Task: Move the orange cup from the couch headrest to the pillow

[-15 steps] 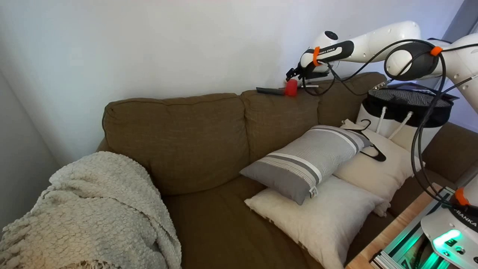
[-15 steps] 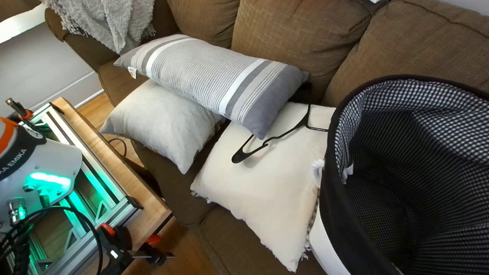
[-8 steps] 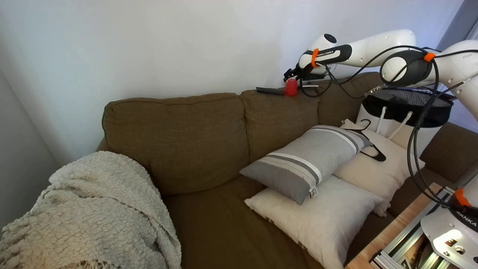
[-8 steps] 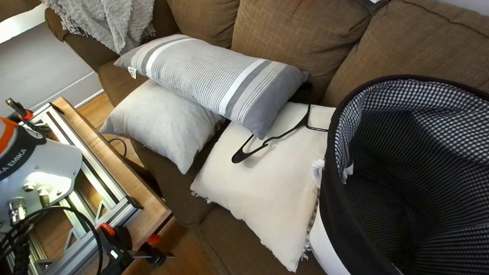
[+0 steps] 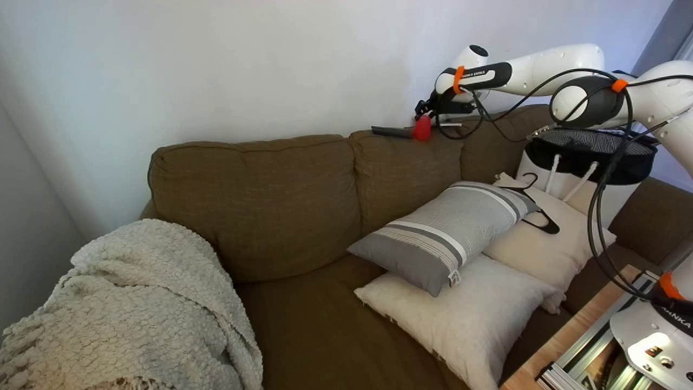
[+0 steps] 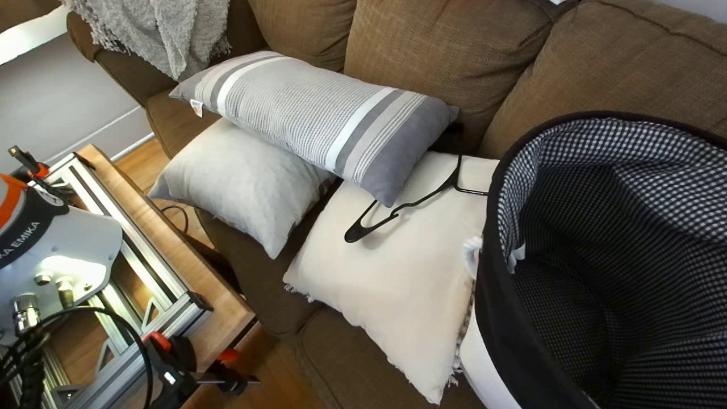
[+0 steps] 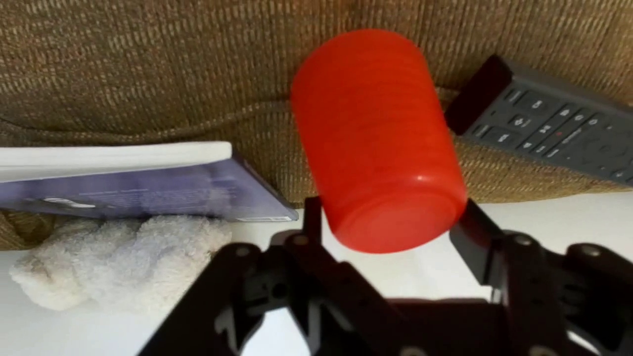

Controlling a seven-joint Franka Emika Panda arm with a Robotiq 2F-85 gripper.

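The orange cup (image 7: 376,133), red-orange in colour, is on the couch headrest (image 7: 148,74), its closed base toward the wrist camera. My gripper (image 7: 390,203) is shut on it, one dark finger (image 7: 312,217) against each side near the base. Its far rim is hidden. An exterior view also shows the cup (image 5: 422,128) leaning slightly below the gripper (image 5: 424,110), at the top of the middle back cushion. Lower on the seat, a grey striped pillow (image 5: 444,233) lies across two pale ones; it shows too as the pillow (image 6: 306,108) in an exterior view.
Beside the cup lie a dark remote (image 7: 549,121) and a purple book (image 7: 163,193), with something fluffy (image 7: 123,262) past the book. The wall (image 5: 270,65) rises close behind. A black hanger (image 6: 420,199) and a tall basket (image 6: 511,318) stand near the pillows.
The gripper has gone from open to shut on the cup, and the cup now leans a little. The arm dipped slightly, then shifted a touch to the right. The base light turned from green to white.
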